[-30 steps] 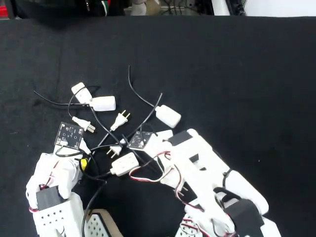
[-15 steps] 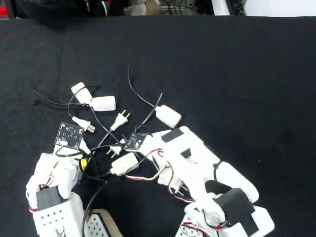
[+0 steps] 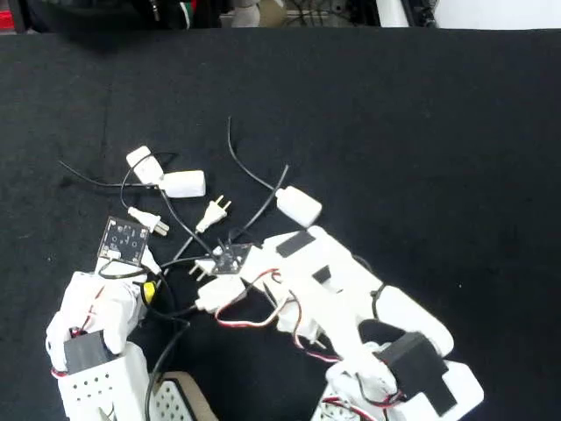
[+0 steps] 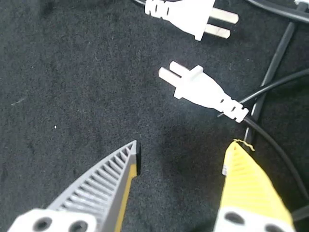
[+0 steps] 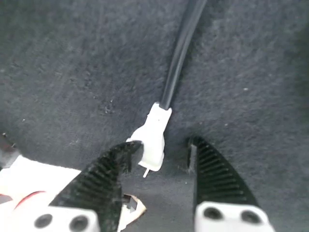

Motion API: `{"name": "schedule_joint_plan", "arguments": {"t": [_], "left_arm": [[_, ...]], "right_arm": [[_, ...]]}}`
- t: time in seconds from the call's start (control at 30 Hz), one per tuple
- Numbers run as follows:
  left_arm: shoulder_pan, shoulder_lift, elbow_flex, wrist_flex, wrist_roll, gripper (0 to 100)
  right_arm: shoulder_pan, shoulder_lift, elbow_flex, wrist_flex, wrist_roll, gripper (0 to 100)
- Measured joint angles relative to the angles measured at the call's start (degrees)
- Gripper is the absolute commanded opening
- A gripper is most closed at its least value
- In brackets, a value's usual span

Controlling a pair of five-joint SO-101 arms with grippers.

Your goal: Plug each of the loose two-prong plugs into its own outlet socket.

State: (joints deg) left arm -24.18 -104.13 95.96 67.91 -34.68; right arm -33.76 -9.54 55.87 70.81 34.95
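The black table (image 3: 421, 132) lies under everything. My right arm (image 3: 351, 307) stretches low across it, and its wrist ends just beside the near socket (image 3: 221, 292), the white block I place everything else by. My left arm (image 3: 96, 338) stands to the left of the near socket, apart from it.

Three more sockets lie beyond the near socket. The far socket (image 3: 300, 207) is up and to its right. The long socket (image 3: 184, 183) and the small socket (image 3: 145, 164) sit close together, up and to its left.

My right gripper (image 5: 163, 144) is over the spot just to the right of the near socket, fingers spread. The straddled plug (image 5: 153, 137) lies on the cloth between them, against one finger and clear of the other, prongs pointing back toward my wrist.

My left gripper (image 4: 185, 145), left of the near socket, is also spread and grips nothing. The facing plug (image 4: 203, 92) lies just past its fingertips.

Between the near socket and the long socket lie the middle plug (image 3: 215, 212) and the left plug (image 3: 149, 221), both loose. I cannot tell which of them the facing plug is.

Thin black cables (image 3: 254, 180) loop among the sockets beyond the near one.
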Motion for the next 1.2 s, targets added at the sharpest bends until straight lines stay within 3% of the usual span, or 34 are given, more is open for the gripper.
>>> {"name": "schedule_joint_plan", "arguments": {"t": [0.3, 0.4, 0.53, 0.83, 1.2], "left_arm": [[0.00, 0.00, 0.00, 0.00, 0.00, 29], [0.00, 0.00, 0.00, 0.00, 0.00, 29], [0.00, 0.00, 0.00, 0.00, 0.00, 29], [0.00, 0.00, 0.00, 0.00, 0.00, 29], [0.00, 0.00, 0.00, 0.00, 0.00, 29]], "right_arm": [[-1.32, -4.92, 1.85, 2.46, -0.18, 21.2], [-1.67, -4.92, 2.02, 2.11, -0.18, 17.3], [-1.41, -4.40, 1.93, 1.58, -0.18, 4.5], [-1.41, -3.34, 2.11, 1.58, -2.81, 1.3], [12.40, -4.66, -11.16, 6.33, -5.89, 1.2]]}}
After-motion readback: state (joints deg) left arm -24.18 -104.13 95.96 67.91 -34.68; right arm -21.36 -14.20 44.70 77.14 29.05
